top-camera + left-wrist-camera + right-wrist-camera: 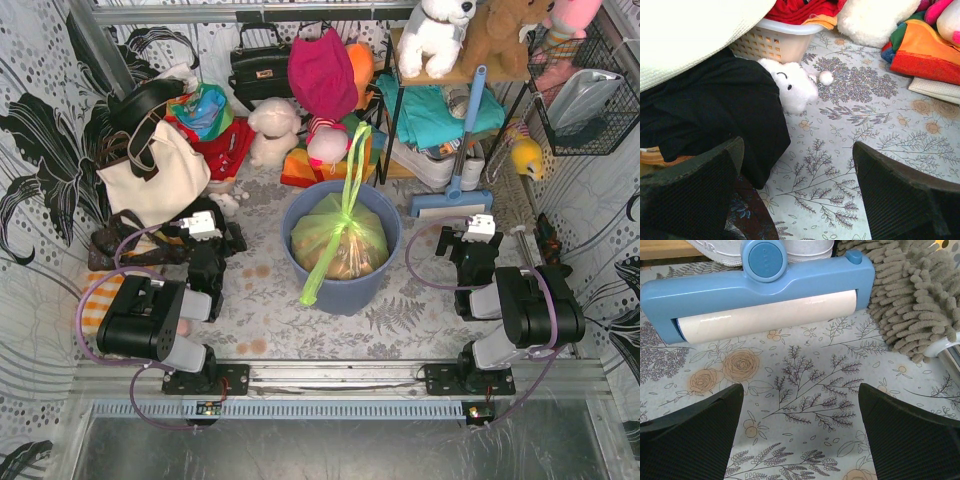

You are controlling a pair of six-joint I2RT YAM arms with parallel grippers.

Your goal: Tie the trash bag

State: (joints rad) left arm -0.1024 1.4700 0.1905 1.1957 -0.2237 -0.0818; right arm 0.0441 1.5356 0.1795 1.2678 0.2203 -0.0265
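The trash bag [340,243] is lime-green and translucent, with tan-brown paper showing through. It sits in a blue-grey round bin [345,292] at the table's middle. Its top is gathered at a narrow point; one long green tail [355,160] rises toward the back and another [316,282] hangs over the bin's front rim. My left gripper [797,150] is open over black fabric and floral cloth to the left of the bin, well apart from it. To the bin's right my right gripper [800,390] is also open, with nothing between its fingers. Neither touches the bag.
Black fabric [715,110], a small white plush [795,87] and a white basket [775,42] lie just ahead of the left gripper, under a cream tote bag [155,170]. A blue roller head [760,295] and a grey chenille mop [910,295] lie ahead of the right gripper. Toys and clothes crowd the back.
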